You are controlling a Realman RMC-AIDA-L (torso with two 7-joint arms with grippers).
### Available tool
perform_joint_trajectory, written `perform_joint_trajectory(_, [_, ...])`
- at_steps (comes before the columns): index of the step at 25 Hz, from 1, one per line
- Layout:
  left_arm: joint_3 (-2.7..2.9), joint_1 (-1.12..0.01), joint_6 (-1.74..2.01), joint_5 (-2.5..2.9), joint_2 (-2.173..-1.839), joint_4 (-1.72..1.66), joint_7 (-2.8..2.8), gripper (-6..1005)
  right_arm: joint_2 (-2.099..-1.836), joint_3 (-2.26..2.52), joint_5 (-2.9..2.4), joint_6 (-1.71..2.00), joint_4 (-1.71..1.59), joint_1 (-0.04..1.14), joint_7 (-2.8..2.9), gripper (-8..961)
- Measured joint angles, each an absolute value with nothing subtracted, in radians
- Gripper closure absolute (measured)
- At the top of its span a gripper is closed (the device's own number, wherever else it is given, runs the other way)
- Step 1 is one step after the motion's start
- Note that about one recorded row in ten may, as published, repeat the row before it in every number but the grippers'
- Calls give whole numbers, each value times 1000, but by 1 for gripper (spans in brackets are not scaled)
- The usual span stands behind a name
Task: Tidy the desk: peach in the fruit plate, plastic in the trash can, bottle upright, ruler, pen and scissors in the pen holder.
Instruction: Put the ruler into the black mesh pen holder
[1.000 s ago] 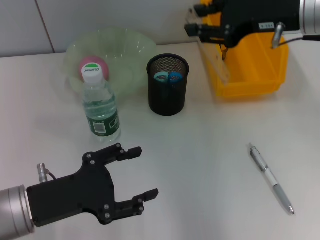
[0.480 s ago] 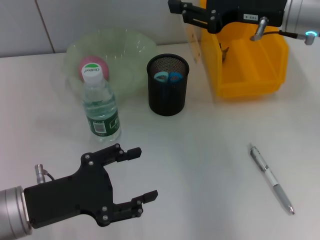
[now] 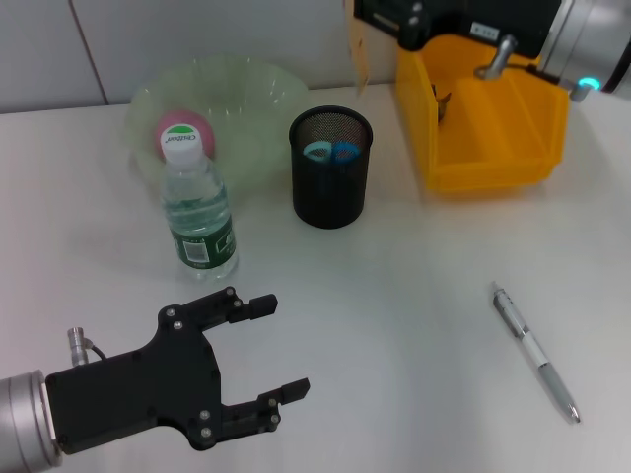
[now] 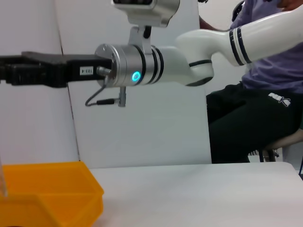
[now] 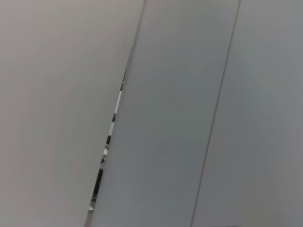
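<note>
Lifted higher toward the far edge, the right end effector [image 3: 380,18] seemingly grips the ruler [image 3: 353,44]. Peach [image 3: 177,130] plated, bottle [image 3: 200,212] upright, scissors [image 3: 331,151] stowed; the pen [image 3: 535,352] remains near the right edge. Left end effector [image 3: 268,347] hangs released.

L gripper [image 3: 264,350] low in front, fingers apart; R arm [image 3: 552,25] raised at back.
</note>
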State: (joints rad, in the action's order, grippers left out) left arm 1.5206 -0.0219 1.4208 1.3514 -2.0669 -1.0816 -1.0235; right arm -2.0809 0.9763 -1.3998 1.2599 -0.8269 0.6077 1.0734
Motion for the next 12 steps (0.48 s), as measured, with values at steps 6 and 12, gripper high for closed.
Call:
perform_joint_trajectory(6, [1520, -20, 1428, 1353, -2066, -1081, -1021, 218, -2082, 972, -1343, 1258, -658, 641, 939, 568])
perform_joint_trajectory(12, [1520, -24, 1430, 1357, -2066, -1081, -1021, 218, -2083, 973, -1267, 1258, -528, 667, 793, 568])
